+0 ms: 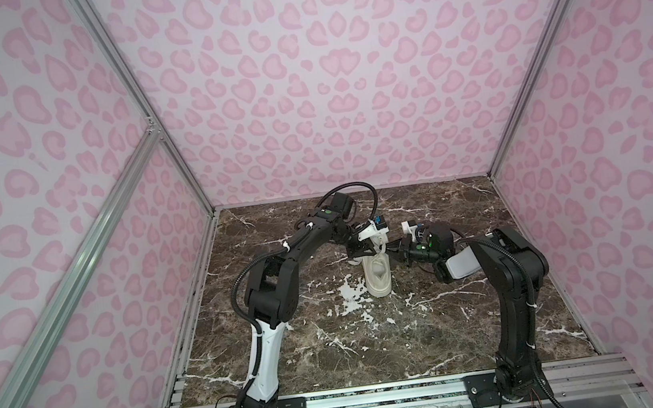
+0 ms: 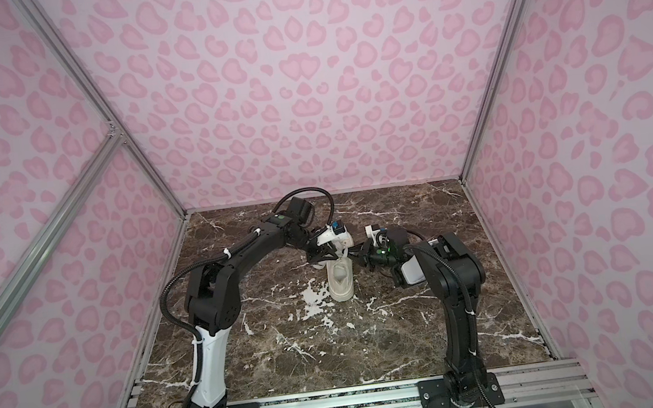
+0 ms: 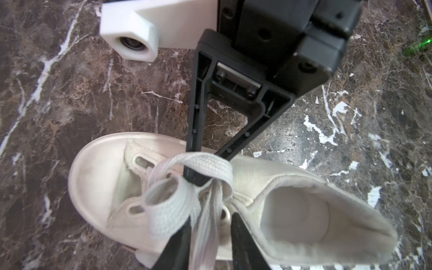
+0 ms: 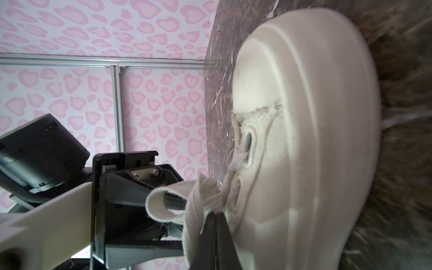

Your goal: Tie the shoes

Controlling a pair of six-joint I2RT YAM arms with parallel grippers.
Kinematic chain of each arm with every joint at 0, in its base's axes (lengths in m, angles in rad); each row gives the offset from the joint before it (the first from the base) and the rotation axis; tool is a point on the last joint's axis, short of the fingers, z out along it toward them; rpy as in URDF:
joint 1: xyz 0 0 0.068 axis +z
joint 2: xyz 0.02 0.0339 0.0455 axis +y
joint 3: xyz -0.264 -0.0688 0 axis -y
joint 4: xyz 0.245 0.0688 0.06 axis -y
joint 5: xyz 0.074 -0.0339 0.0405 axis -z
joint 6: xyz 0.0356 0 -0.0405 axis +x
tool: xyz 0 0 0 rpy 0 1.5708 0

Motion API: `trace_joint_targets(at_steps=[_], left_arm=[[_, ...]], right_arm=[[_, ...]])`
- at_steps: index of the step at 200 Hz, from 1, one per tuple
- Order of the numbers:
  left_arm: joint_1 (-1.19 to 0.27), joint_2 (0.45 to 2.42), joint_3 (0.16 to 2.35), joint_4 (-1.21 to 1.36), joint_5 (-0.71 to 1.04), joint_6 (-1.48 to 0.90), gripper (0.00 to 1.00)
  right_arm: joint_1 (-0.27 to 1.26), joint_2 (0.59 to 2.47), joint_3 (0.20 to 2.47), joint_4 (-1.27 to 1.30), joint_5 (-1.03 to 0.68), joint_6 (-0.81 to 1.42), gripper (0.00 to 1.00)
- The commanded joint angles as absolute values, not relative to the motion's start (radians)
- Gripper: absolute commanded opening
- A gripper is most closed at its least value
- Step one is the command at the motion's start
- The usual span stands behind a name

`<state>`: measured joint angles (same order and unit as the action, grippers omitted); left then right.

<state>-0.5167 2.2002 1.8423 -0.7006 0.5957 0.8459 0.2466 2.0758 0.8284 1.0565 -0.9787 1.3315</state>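
The left gripper (image 3: 210,219) has its black fingers (image 3: 180,243) a modest way apart. Strands of the flat cream laces (image 3: 205,163) run loosely through the gap, and the fingers do not look pressed onto them. In the right wrist view one left fingertip pokes inside a loop of lace (image 4: 163,194), with the left gripper (image 4: 175,203) reaching in sideways toward the knot. The right gripper (image 4: 214,217) has its fingers (image 4: 224,243) pressed fully together, tips against the bunched lace at the eyelets. In the left wrist view a band of lace lies draped over those closed tips (image 3: 196,178). Whether any lace is pinched between them cannot be told. The cream low-top sneaker with a thick platform sole (image 1: 377,278) (image 2: 341,283) stands upright on the dark brown marble-patterned bench (image 1: 333,351). It sits about midway between the left and right edges and a little nearer the far edge than the front. Its heel faces the front edge, and its open collar shows a pale insole. In both top views the two grippers (image 1: 357,249) (image 1: 391,248) meet over the laced part of the shoe, left (image 2: 319,256) and right (image 2: 357,251) close together.
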Motion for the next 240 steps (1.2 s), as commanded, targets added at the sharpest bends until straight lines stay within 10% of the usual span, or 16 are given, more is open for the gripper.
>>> trace_joint_targets(at_steps=[1, 150, 208, 240], left_arm=[[-0.502, 2.160, 1.818, -0.688, 0.625, 0.854, 0.35], [-0.494, 2.198, 1.841, -0.501, 0.739, 0.675, 0.47], [-0.502, 2.215, 1.857, -0.510, 0.738, 0.673, 0.04], [-0.499, 2.206, 1.853, -0.493, 0.707, 0.666, 0.03]], right_arm=[[0.247, 2.080, 0.830, 1.063, -0.996, 1.318, 0.00], [0.248, 2.077, 0.833, 1.060, -0.999, 1.318, 0.00], [0.247, 2.071, 0.828, 1.062, -1.004, 1.318, 0.00], [0.244, 2.064, 0.822, 1.058, -1.005, 1.313, 0.00]])
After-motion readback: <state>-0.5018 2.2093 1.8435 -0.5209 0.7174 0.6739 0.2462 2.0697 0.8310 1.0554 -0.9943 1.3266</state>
